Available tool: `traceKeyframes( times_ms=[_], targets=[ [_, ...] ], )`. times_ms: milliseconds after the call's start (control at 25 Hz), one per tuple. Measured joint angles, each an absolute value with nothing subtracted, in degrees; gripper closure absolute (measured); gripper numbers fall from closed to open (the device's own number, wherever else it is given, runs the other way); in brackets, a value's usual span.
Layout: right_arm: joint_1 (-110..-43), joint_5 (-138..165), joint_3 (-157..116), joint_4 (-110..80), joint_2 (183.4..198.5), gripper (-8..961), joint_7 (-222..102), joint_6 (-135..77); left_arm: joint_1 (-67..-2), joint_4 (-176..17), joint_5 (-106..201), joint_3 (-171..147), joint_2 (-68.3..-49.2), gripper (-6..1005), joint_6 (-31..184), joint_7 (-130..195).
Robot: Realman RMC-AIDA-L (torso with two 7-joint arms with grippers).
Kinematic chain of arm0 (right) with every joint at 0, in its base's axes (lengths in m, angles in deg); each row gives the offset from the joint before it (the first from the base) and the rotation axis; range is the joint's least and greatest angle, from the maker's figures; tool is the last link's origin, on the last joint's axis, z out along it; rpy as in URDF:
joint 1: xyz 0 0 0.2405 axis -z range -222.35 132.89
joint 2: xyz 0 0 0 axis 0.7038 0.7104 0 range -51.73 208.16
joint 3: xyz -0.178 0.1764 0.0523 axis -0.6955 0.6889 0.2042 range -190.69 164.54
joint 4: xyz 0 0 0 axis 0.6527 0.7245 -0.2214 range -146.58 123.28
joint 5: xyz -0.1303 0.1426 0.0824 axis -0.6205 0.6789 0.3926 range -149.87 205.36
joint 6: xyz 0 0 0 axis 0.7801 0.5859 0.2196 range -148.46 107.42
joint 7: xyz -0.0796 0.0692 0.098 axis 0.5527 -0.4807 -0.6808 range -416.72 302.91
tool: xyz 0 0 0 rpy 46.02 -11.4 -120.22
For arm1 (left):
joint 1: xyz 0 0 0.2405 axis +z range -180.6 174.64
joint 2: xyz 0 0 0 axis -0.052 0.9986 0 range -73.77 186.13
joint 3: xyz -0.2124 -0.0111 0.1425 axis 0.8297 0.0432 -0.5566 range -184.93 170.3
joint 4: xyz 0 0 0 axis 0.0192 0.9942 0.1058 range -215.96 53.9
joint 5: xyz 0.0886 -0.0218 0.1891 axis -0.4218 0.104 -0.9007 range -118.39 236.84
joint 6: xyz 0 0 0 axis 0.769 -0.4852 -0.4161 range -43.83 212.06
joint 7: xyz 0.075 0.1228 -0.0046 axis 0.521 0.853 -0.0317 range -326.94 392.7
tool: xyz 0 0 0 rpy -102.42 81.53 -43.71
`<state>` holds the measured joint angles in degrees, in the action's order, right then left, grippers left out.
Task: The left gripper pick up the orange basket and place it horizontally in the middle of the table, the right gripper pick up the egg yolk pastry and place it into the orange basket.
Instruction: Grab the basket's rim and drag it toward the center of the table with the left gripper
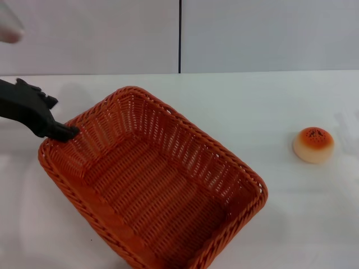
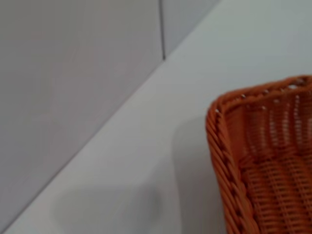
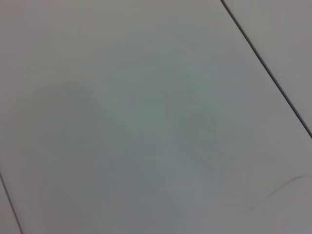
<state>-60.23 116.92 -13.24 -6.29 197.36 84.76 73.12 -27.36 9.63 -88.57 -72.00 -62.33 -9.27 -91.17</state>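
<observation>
The orange basket (image 1: 151,179) stands on the white table (image 1: 269,101), turned diagonally, with its near corner running off the bottom of the head view. My left gripper (image 1: 66,133) reaches in from the left and is open at the braided rim at the basket's far-left corner. One corner of the orange basket (image 2: 253,161) also shows at the lower right of the left wrist view. The egg yolk pastry (image 1: 313,144) sits upright on the table at the right, well apart from the basket, its sesame-dotted crown up. My right gripper is out of view; its wrist view holds only grey panelled wall.
A grey panelled wall (image 1: 252,33) with a dark vertical seam backs the table. A blurred pale shape (image 1: 8,28) shows at the top left corner. Bare tabletop lies between the basket and the pastry.
</observation>
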Motion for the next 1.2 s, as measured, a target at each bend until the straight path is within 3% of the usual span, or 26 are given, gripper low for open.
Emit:
traceKeyframes(
  times_ms=[1200],
  targets=[
    [-60.4, 117.2, -13.1, -6.3, 197.2, 367, 84.8, 73.1, -29.9, 5.0, -93.1, -86.4, -62.65, 258, -3.2, -101.7]
  ],
)
